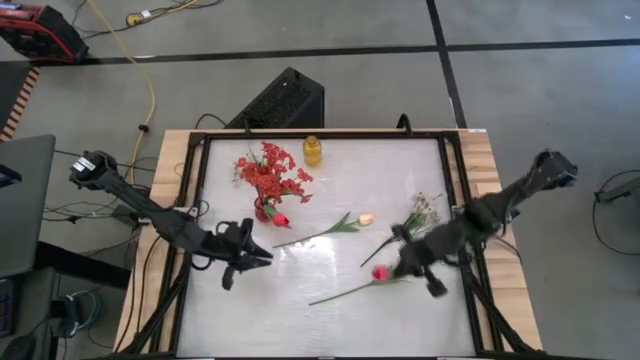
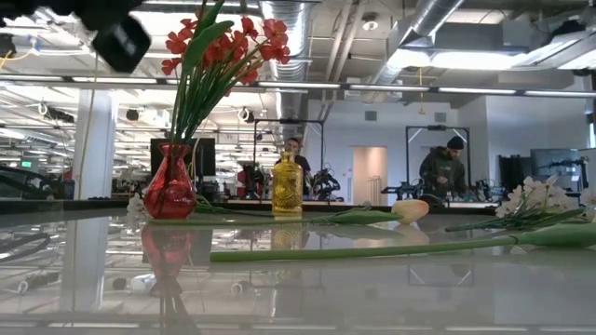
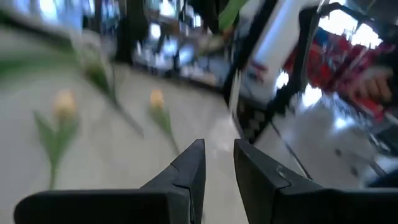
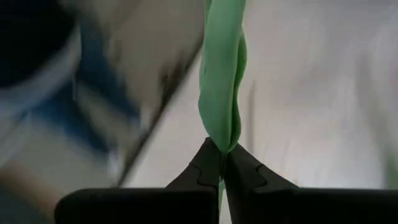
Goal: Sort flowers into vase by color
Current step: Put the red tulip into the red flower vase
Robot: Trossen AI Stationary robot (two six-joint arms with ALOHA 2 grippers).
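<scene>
A red vase (image 2: 169,186) at the far left of the table holds red blossom sprays (image 1: 270,175). An amber-yellow vase (image 1: 312,150) stands at the far edge. A cream tulip (image 1: 365,218) lies flat mid-table. A spray of white blossoms (image 1: 425,210) lies to its right. My right gripper (image 1: 395,265) is shut on a red tulip (image 1: 380,272), above another cream tulip whose long stem (image 2: 372,249) runs toward the table's near left. My left gripper (image 1: 255,255) hovers near the red vase, its fingers (image 3: 193,171) a little apart with nothing between them. My right gripper pinches a broad green leaf (image 4: 221,134) of the red tulip between its two fingertips, close to the blossom. The leaf stands out beyond the fingers. Whether the free end of the red tulip's stem rests on the table I cannot tell.
A black frame (image 1: 455,190) runs around the glossy table top. A black box (image 1: 285,100) sits on the floor beyond the far edge. People stand at benches in the room behind (image 2: 445,167). Open table surface lies along the near edge.
</scene>
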